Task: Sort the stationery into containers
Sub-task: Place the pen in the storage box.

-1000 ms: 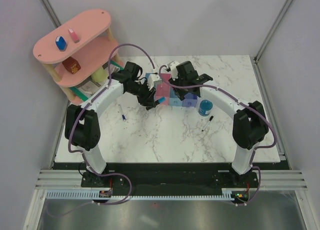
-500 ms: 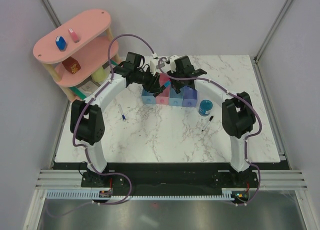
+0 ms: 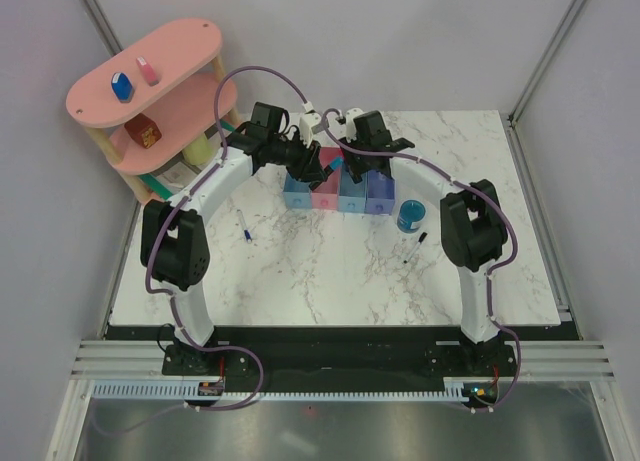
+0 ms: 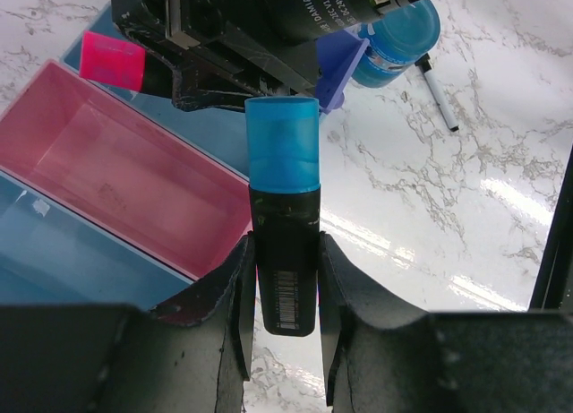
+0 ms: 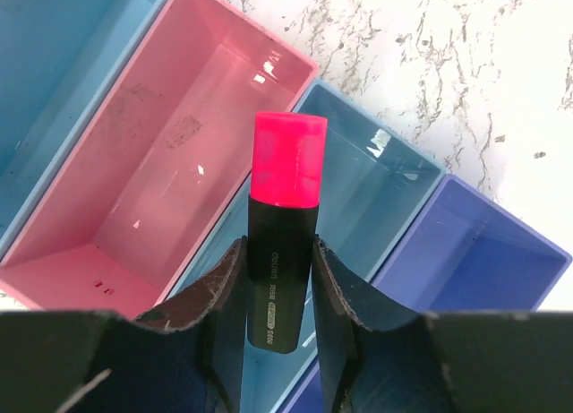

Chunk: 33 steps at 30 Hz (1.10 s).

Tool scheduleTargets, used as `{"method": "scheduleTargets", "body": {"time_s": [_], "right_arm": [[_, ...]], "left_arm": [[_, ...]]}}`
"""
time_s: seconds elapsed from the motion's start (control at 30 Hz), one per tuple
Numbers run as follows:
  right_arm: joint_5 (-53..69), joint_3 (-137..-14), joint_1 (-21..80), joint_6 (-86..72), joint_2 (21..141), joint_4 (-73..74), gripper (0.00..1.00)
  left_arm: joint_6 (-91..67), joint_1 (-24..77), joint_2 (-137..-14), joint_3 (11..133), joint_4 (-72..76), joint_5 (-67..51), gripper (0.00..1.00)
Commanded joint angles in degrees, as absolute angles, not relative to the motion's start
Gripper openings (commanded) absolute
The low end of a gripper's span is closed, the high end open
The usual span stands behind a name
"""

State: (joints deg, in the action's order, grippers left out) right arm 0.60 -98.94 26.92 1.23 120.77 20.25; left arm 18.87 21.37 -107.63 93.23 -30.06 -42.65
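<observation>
Tabletop [image 3: 330, 271]: marbled white; row of bins [image 3: 365, 196] is sitting still.
Left claw [image 4: 285, 256]: black marker with blue cap [image 4: 283, 162] is being pinched near the pink bin [image 4: 116, 162] corner.
Right claw [image 5: 279, 270]: black marker with pink cap [image 5: 286, 162] is being pinched over the blue bin [image 5: 376, 189].

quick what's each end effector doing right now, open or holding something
Left end effector: closed, holding the blue-cap marker.
Right end effector: closed, holding the pink-cap marker.

White arms [image 3: 215, 189] with black joints [image 3: 176, 253], purple cables [image 3: 255, 69].
</observation>
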Motion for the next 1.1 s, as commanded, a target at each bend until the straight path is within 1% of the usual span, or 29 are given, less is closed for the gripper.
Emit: {"method": "scheduleTargets", "body": {"time_s": [0.0, 0.03, 0.07, 0.13, 0.17, 0.3, 0.47, 0.7, 0.9, 1.07], "right_arm": [[0.4, -100.0, 26.4, 0.8, 120.7, 18.4, 0.30], [0.4, -100.0, 26.3, 0.9, 120.7, 18.5, 0.33], [0.4, -100.0, 26.2, 1.0, 120.6, 18.5, 0.39], [0.4, -99.9, 25.9, 1.1, 120.3, 18.5, 0.44], [0.4, -99.8, 25.8, 1.1, 120.3, 18.5, 0.49], [-1.1, -99.8, 25.0, 1.1, 120.0, 18.5, 0.56], [-1.9, -99.3, 24.0, 1.0, 118.7, 18.5, 0.59], [-2.6, -97.6, 20.0, 0.5, 113.5, 18.4, 0.58], [-3.3, -93.4, 17.0, 2.4, 107.6, 18.0, 0.59], [-4.0, -89.0, 15.8, 4.0, 104.0, 16.5, 0.58]], "left_arm": [[16.3, 21.0, -108.0, 94.4, -26.2, -45.0, 0.02], [16.2, 20.9, -108.0, 94.3, -26.1, -45.1, 0.02], [16.3, 21.0, -108.1, 94.2, -26.0, -45.0, 0.02], [15.9, 20.9, -108.1, 94.0, -25.3, -44.9, 0.02], [15.8, 20.9, -108.1, 93.8, -25.1, -44.8, 0.02], [14.8, 21.0, -108.1, 93.6, -24.0, -44.9, 0.02], [12.9, 20.7, -108.2, 93.4, -21.3, -44.6, 0.02], [8.6, 20.7, -110.3, 93.5, -16.2, -44.5, 0.02], [0.5, 20.7, -116.1, 96.0, -11.6, -45.1, 0.02], [-6.0, 21.2, -122.7, 99.5, -9.1, -48.9, 0.02]]}}
